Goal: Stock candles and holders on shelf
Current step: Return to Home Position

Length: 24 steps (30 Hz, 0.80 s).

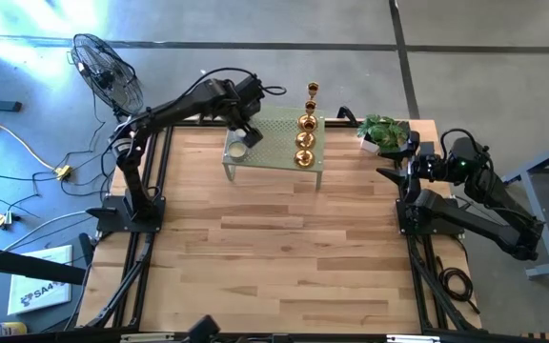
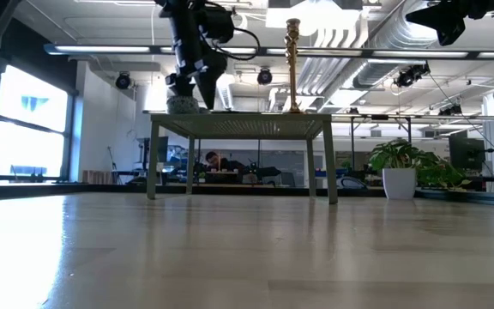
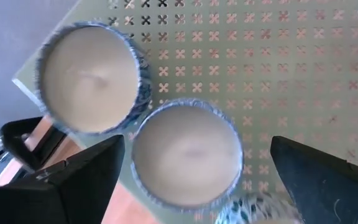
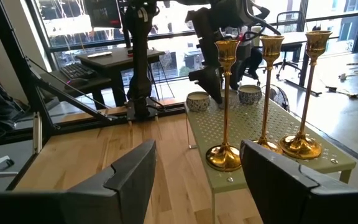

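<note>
The candles [image 3: 89, 78] are being carried on the shelf [image 1: 279, 143], grouped close together at its left end. Two are being shown almost touching in the left wrist view, and a third is being cut off at that view's edge. The holders [image 1: 305, 139] are being borne upright in a row along the shelf's right end, well apart from the candles. The tallest holder [image 2: 292, 64] is being seen rising high above the perforated top in the low view. The shelf is being supported by the wooden table [image 1: 284, 248], near its far edge and about midway between the two arms.

The left gripper [image 3: 197, 143] is being held just above the candles. Its jaws are being spread wide to either side of one candle, and nothing is being clasped. The right gripper [image 4: 197, 146] is being held at the table's right side, close to a potted plant [image 1: 384, 131], and is being pointed toward the shelf. Its jaws are likewise being held well apart, with nothing between them.

On the floor beyond the table's left corner a fan [image 1: 108, 67] is being shown, and a person [image 2: 213, 160] is being glimpsed under the shelf in the low view, far off in the room.
</note>
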Tool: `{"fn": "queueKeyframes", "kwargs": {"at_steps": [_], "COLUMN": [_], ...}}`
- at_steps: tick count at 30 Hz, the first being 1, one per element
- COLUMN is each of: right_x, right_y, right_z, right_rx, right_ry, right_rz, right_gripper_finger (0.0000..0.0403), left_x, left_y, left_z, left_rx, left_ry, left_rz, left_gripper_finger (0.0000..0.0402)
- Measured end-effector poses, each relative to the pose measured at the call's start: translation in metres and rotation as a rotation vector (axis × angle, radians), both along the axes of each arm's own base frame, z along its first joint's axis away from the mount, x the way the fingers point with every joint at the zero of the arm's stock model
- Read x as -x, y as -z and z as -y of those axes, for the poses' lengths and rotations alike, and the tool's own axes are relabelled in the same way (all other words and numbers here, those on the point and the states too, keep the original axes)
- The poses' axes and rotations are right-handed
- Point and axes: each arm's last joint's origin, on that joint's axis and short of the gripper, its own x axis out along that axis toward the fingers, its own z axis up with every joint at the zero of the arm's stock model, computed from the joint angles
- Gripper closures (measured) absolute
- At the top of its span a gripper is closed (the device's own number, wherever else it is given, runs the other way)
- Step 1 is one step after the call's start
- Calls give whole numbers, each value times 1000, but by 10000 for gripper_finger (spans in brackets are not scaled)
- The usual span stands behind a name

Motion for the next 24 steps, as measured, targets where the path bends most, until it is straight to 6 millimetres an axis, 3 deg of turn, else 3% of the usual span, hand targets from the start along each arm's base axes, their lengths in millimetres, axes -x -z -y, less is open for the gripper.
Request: {"fn": "queueKeyframes", "kwargs": {"at_steps": [7,14,19,24], "right_x": [0,0,0,0], "right_y": [0,-1,-8,-15], "right_z": [0,0,0,0], "right_rx": [0,5,35,70], "right_ry": [0,0,-1,-8], "right_rz": [0,13,70,133], "right_gripper_finger": [176,176,176,176], "left_x": [10,22,29,24], "left_y": [-22,-57,-89,-114], "left_z": [5,16,32,56], "left_rx": [-11,5,-12,-78], "left_ry": [-13,3,34,99], "left_rz": [-56,-55,-4,87], "left_gripper_finger": [3,2,2,2]}}
